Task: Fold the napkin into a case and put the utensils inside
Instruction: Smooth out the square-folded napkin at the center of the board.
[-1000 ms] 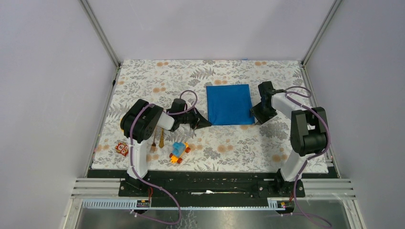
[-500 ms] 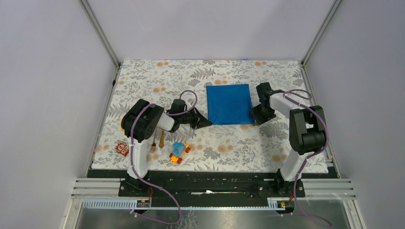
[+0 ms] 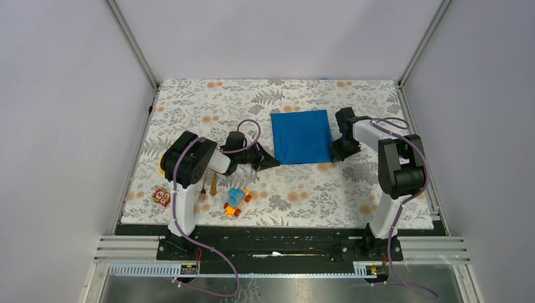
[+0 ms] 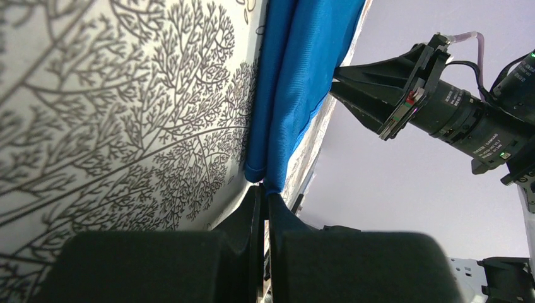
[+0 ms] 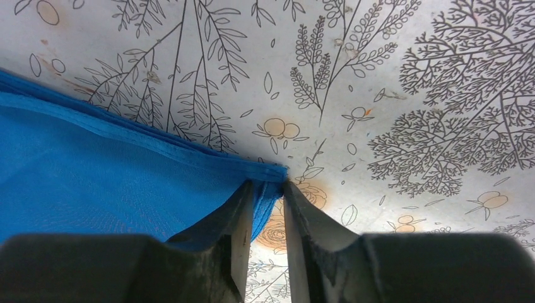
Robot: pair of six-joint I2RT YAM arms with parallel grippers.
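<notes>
The blue napkin (image 3: pixel 301 137) lies folded into a rectangle on the patterned table. My left gripper (image 3: pixel 271 162) is at its near left corner. In the left wrist view the jaws are pressed nearly together on the corner of the napkin (image 4: pixel 287 95), at the left gripper's (image 4: pixel 265 187) tips. My right gripper (image 3: pixel 335 154) is at the near right corner. In the right wrist view the right gripper (image 5: pixel 267 187) stands narrowly open, with the corner of the napkin (image 5: pixel 113 183) between its fingers. The golden utensils (image 3: pixel 213 184) lie by the left arm's base, partly hidden.
A blue-and-orange toy car (image 3: pixel 236 202) sits near the front, right of the utensils. A red patterned block (image 3: pixel 161 197) lies at the front left edge. Grey walls and metal posts enclose the table on three sides.
My right gripper has moved left and slightly away from me, onto the napkin's near right corner. The left arm has not moved.
</notes>
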